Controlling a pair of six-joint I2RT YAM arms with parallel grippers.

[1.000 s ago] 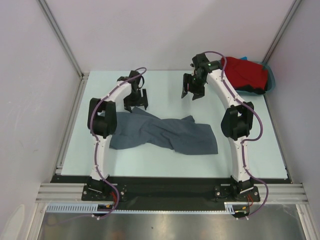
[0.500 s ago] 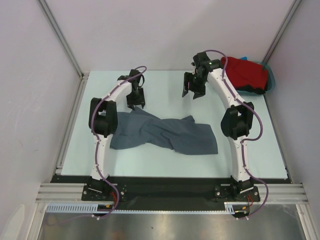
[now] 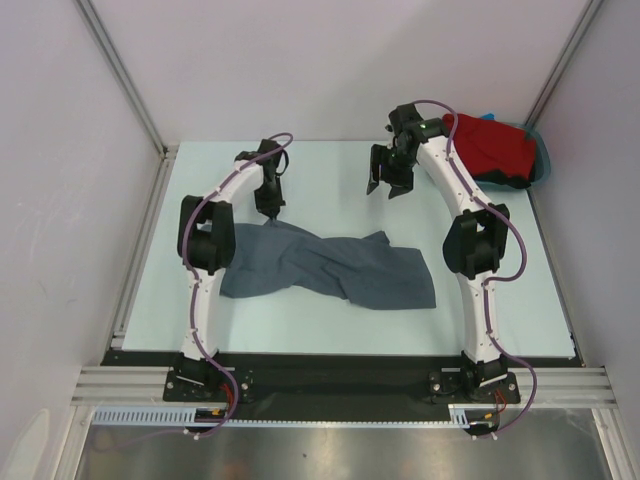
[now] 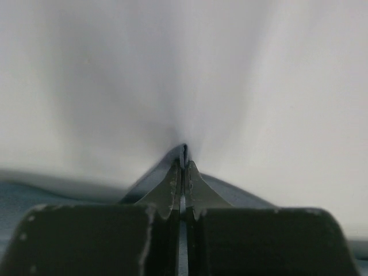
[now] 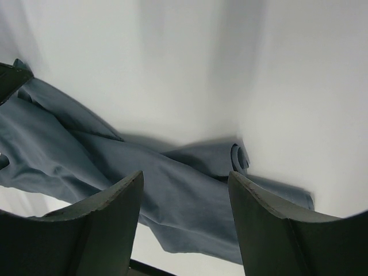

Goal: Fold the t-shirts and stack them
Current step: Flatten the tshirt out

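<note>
Left jaws newly closed, grey t-shirt edge pinched between

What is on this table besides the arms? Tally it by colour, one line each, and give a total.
grey shirt: 1
red shirt: 1
teal tub: 1
Total: 3
Some blue cloth and black cloth peek out by the red shirt, too hidden to count.

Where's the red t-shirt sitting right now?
In the top view, the red t-shirt is heaped in the teal tub at the far right corner of the table, just right of the right gripper.
</note>
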